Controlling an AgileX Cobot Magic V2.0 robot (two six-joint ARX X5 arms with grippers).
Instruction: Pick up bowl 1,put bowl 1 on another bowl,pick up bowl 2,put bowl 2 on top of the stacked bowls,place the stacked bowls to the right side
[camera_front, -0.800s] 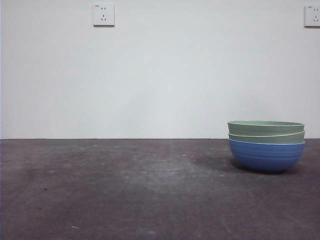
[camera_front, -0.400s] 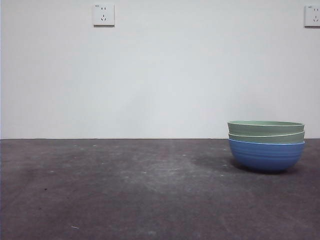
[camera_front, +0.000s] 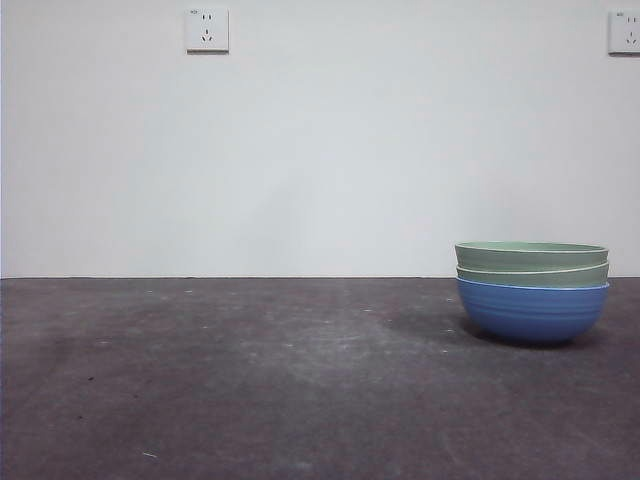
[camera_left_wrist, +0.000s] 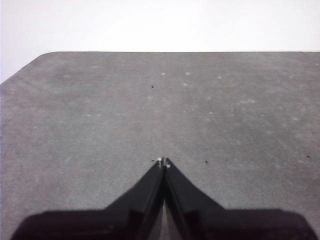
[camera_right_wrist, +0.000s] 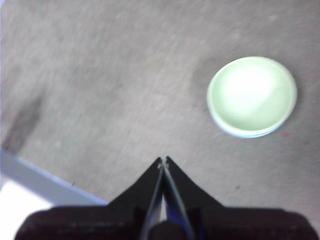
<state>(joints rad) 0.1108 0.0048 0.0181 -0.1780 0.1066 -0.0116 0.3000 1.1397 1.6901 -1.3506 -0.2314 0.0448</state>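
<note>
The stacked bowls (camera_front: 532, 290) stand on the right side of the dark table: a blue ridged bowl (camera_front: 533, 312) at the bottom with two pale green bowls (camera_front: 532, 262) nested in it. From high above, the right wrist view shows the same pile (camera_right_wrist: 251, 96) as a pale green disc, well away from my right gripper (camera_right_wrist: 163, 160), which is shut on nothing. My left gripper (camera_left_wrist: 163, 161) is also shut and empty, over bare table; no bowl shows in its view. Neither arm appears in the front view.
Dark grey table (camera_front: 250, 380) with a white wall behind and two wall sockets (camera_front: 207, 29). The right wrist view shows the table's edge (camera_right_wrist: 45, 182) near that gripper; the left wrist view shows a rounded table corner (camera_left_wrist: 35, 60).
</note>
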